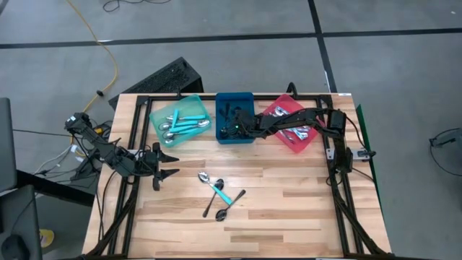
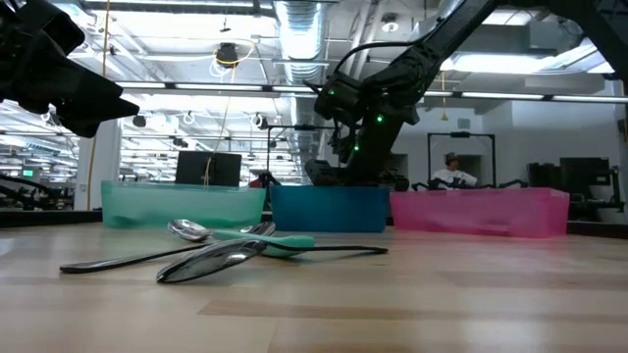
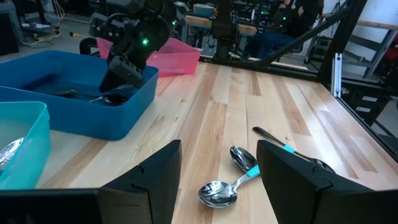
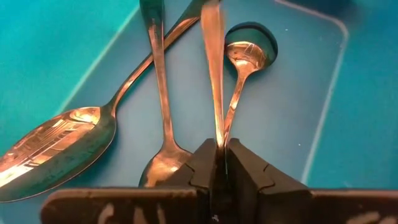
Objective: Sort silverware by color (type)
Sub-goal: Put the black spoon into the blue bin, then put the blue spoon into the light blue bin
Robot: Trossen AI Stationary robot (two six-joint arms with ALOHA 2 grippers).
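Note:
My right gripper (image 4: 217,149) reaches down into the blue tray (image 1: 234,118), nearly shut on the stem of a dark shiny spoon (image 4: 213,68). Other dark spoons (image 4: 59,146) lie flat on the tray's floor beside it. My left gripper (image 3: 217,162) waits open near the table's left edge, level and touching nothing. Several loose spoons (image 1: 220,195), one with a teal handle, lie crossed on the bare wood at mid-table. More teal-handled spoons fill the teal tray (image 1: 180,123), and silver ones lie in the red tray (image 1: 292,124). My right gripper pinches the spoon's thin stem (image 4: 217,134) between its two fingers. The fingers slant down from the table's right side, and the stem runs straight on ahead of them. The fingers hide the end behind them, and the far end runs out of the picture.
The three trays stand side by side along the table's far edge. A black frame (image 1: 133,144) borders the table's left, far and right sides. Bare wood lies toward the near edge, in front of the loose spoons.

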